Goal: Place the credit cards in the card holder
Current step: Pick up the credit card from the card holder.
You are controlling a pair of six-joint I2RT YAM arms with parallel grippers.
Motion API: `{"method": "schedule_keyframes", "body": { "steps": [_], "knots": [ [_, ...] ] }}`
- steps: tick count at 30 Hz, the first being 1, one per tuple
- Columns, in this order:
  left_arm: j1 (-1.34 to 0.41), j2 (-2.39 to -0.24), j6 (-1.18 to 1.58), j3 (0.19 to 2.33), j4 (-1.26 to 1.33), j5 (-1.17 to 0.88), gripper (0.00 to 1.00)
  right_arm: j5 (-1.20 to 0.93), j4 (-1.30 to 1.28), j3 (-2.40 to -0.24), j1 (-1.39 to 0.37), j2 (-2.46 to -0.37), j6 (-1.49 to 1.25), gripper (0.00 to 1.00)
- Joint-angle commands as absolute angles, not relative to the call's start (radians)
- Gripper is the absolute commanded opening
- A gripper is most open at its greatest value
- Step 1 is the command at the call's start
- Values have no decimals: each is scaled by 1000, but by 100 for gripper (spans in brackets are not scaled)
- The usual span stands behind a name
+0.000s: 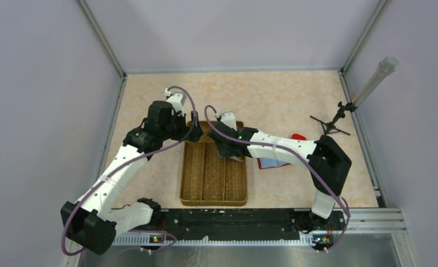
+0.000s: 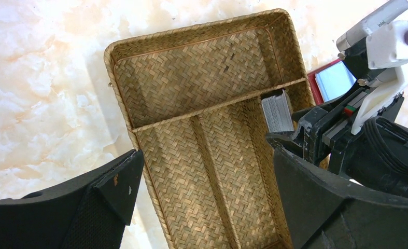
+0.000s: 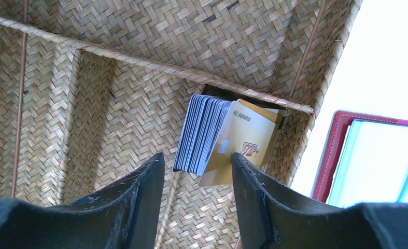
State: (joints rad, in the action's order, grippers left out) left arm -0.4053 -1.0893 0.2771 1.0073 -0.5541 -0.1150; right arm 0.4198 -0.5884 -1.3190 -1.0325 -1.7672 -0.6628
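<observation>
Carefully: right gripper [image 3: 197, 155], jaws open, poised at credit cards [image 3: 207, 135] standing on edge at far end of right lane of woven tray [image 3: 87, 129]; pinch whole stack together, lift straight; cards thin, glossy, likely stiff; tray coarse herringbone straw; card holder [image 3: 341, 150] lies open just right of tray, red leathery rim, pale blue pocket; left gripper [image 2: 204, 150] open, empty, above tray.

The front gold credit card [image 3: 245, 136], standing in the woven tray [image 3: 113, 31], shows "NO" and digits beginning 8888 along its top, with a slanted "VIP" mark lower down.
</observation>
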Motion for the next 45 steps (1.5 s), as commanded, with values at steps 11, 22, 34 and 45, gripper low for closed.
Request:
{"method": "schedule_keyframes", "body": {
  "steps": [11,22,34,45],
  "knots": [
    [-402,-1106,262,1005,-540,-138,99,480,-612,-1415,-1072,-1780,-641,42],
    [-402,-1111,262,1005,-540,-146,99,561,-654,-1455,-1098,-1798,-624,13],
    [-402,-1119,261,1004,-540,-145,99,653,-717,-1459,-1123,-1739,-618,2],
    [-402,-1116,224,1004,-533,-164,99,714,-763,-1405,-1121,-1531,-546,0]
  ]
}}
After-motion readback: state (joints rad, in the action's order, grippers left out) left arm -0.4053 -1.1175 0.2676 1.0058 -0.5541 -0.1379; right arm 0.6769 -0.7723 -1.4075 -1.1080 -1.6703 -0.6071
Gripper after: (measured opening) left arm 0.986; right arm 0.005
